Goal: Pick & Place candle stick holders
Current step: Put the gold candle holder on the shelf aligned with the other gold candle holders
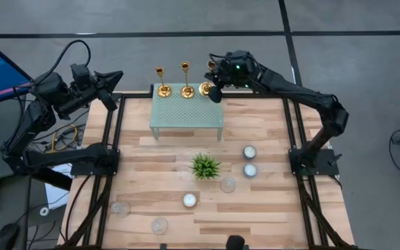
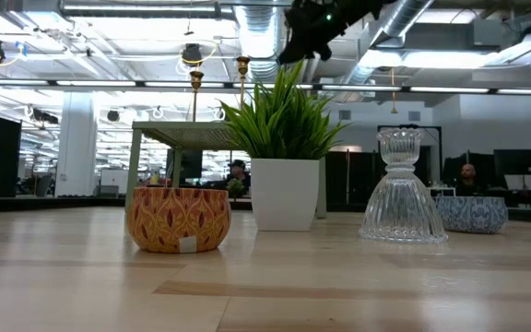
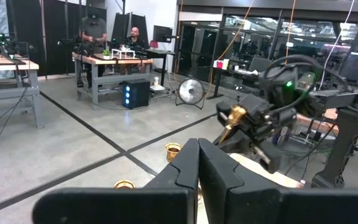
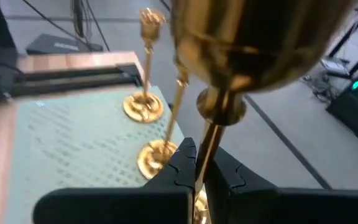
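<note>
Three gold candle stick holders (image 1: 186, 80) show along the far edge of a pale green perforated stand (image 1: 186, 111). The left one (image 4: 145, 102) and the middle one (image 4: 157, 155) stand upright on their round bases. My right gripper (image 4: 199, 155) is over the stand's far right corner and is shut on the right one (image 1: 209, 78), whose cup (image 4: 253, 43) rises above the fingers. My left gripper (image 3: 197, 146) is shut on nothing. It hangs level beyond the table's far left corner (image 1: 119, 75). My right gripper pinches the thin stem (image 4: 205, 146) of the right candle stick holder between its two fingers, below the cup. The fingers come from the table's right side, slanting a little downward, and lie across the stem. The holder stays about upright. Whether its base (image 1: 205, 89) rests on the stand I cannot tell.
A small potted plant (image 1: 205, 166) stands mid-table. Around it lie white tealights (image 1: 249, 152) (image 1: 189, 200) and low clear glass cups (image 1: 228, 185) (image 1: 121, 208). The low view also shows an orange patterned bowl (image 2: 177, 219) and a ribbed glass piece (image 2: 402, 189). People sit at desks in the room behind.
</note>
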You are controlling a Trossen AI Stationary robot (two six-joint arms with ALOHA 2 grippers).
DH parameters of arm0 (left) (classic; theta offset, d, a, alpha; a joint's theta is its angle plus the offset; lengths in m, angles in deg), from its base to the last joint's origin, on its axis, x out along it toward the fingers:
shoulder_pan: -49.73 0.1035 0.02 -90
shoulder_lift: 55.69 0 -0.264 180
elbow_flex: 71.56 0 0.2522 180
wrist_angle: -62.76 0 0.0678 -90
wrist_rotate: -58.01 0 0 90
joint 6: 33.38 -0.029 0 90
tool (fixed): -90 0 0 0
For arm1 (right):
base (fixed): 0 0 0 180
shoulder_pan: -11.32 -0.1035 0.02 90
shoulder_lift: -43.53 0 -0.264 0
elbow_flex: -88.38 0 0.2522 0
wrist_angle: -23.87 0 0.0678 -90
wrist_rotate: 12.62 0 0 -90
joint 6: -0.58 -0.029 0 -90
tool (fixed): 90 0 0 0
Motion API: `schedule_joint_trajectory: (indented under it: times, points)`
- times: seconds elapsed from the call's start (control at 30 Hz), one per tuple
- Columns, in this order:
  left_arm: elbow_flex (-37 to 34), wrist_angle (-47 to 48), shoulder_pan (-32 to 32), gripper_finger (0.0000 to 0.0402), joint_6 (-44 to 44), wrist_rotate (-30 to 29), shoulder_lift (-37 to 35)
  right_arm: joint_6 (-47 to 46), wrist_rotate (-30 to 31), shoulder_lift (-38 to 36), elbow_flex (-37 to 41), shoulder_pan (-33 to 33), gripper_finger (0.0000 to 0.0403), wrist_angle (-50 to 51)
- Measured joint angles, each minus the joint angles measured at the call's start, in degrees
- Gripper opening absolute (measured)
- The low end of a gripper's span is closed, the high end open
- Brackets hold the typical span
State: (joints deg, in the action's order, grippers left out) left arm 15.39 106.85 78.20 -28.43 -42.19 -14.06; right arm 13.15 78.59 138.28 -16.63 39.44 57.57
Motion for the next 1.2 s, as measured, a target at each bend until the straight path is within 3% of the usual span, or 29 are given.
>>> schedule_joint_trajectory:
  times: [0.8, 1.2]
  points:
    - [0.0, -0.9, 0.0, 0.0007, -0.2, 0.0, 0.0, 0.4, -5.2, 3.7, -0.4, 3.2, 0.0000, 1.1]
    - [0.0, -1.2, 0.0, 0.0007, -0.2, 0.0, 0.0, -0.4, -5.6, 3.8, -0.2, 3.6, 0.0049, 0.8]
